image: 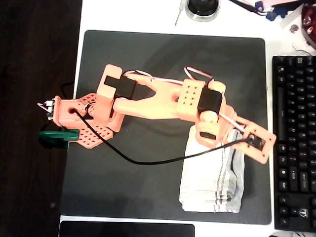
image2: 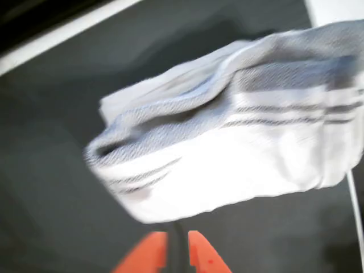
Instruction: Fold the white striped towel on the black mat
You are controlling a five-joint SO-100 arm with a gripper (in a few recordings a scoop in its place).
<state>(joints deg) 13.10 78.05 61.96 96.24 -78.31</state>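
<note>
The white striped towel (image: 212,182) lies folded into a narrow bundle on the lower right part of the black mat (image: 148,64), grey stripes showing along its right and bottom edges. The orange arm reaches from the left across the mat, and its wrist end covers the towel's top edge. In the wrist view the folded towel (image2: 227,148) is blurred and sits just beyond the fingertips on the mat (image2: 51,170). My gripper (image2: 177,250) shows two orange fingers pressed close together with only a thin dark slit between them and no cloth in it.
A black keyboard (image: 296,143) runs along the mat's right side. A narrow glossy black pad (image: 126,229) lies below the mat's front edge. A round dark object (image: 201,7) sits above the mat. A black cable (image: 148,162) droops across the mat to the wrist.
</note>
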